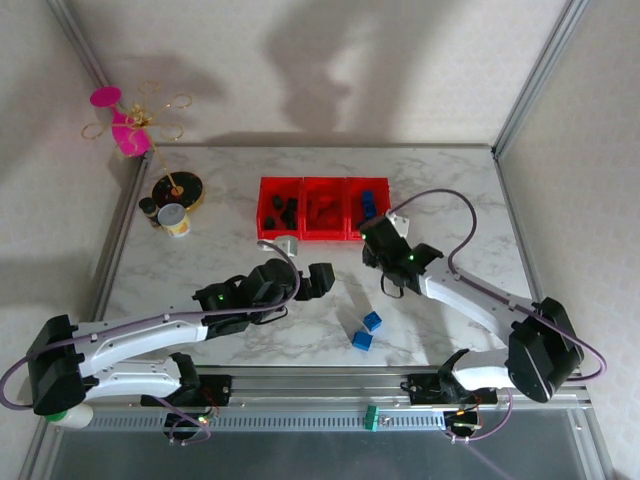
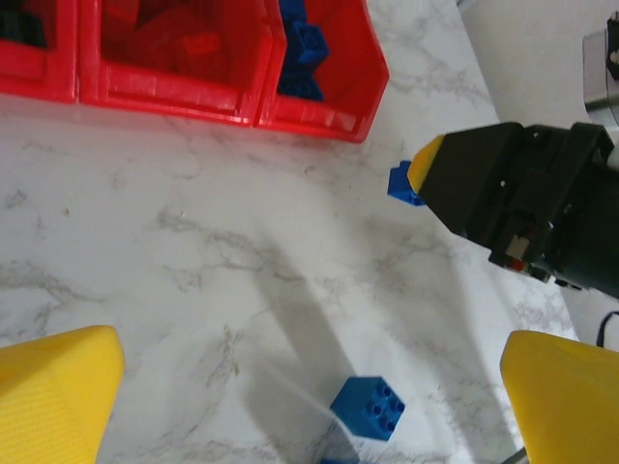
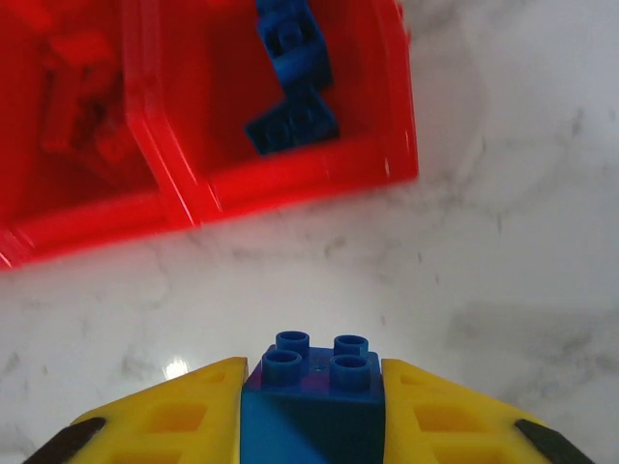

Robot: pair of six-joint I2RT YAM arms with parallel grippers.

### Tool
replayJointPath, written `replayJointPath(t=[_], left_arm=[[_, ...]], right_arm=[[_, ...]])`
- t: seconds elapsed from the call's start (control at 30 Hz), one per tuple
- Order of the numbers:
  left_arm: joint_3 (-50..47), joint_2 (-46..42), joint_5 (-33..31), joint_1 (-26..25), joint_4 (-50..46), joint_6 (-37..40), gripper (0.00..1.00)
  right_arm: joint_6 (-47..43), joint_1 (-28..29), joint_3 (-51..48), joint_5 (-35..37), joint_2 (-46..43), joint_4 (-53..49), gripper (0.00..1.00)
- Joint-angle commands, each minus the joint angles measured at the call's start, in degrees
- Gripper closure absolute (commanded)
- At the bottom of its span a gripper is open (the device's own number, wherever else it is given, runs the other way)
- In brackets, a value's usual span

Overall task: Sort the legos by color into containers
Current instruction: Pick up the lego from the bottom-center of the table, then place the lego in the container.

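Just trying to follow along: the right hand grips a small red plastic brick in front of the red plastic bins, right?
Not quite: the small plastic brick in the right hand is blue, not red. The right wrist view shows it clamped in front of the red plastic bins.

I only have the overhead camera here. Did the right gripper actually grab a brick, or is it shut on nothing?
Observer: The right wrist view shows the right gripper shut on a blue brick, studs up.
Operator: Is it over the bin yet?
Observer: No. Bare table lies between the brick and the bin's near wall.
Operator: And the left gripper?
Observer: The left gripper is open, fingers wide apart, holding nothing; a loose blue brick lies on the table below it.
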Motion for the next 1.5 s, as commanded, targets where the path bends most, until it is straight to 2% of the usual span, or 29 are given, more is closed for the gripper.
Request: replayJointPath(t=[0.0, 0.17, 0.57, 0.77, 0.87, 1.0, 1.17, 1.47], left_arm=[[1.74, 0.46, -1.20, 2.02, -0.67, 2.03, 0.00], [2.22, 1.48, 1.27, 6.05, -0.02, 2.81, 0.00], [1.37, 2.05, 4.21, 13.18, 1.62, 4.07, 0.01], [1.25, 2.95, 5.77, 14.32, 2.25, 4.25, 0.00], [1.35, 2.89, 6.07, 14.42, 2.21, 4.25, 0.00], [1.30, 2.34, 6.15, 14.42, 1.79, 3.90, 0.00], [-0.08, 1.37, 7.81, 14.16, 2.26, 3.08, 0.00], [-2.68, -1.47, 7.92, 10.67, 1.32, 2.52, 0.00]], right_arm=[[-6.75, -2.88, 4.42, 0.55, 3.44, 4.53, 0.68], [-11.53, -5.59, 9.40, -1.90, 10.45, 10.20, 0.68], [-17.16, -11.18, 23.69, -2.69, 30.05, 13.45, 0.66], [-19.15, -11.49, 29.86, -2.26, 36.22, 13.06, 0.56], [-19.25, -11.39, 30.31, -3.06, 35.88, 13.10, 0.49], [-19.00, -10.92, 28.72, -3.54, 32.58, 12.08, 0.46], [-17.33, -9.12, 23.34, -4.00, 25.84, 10.55, 0.40], [-12.58, -4.92, 11.86, -5.86, 13.94, 3.27, 0.33]])
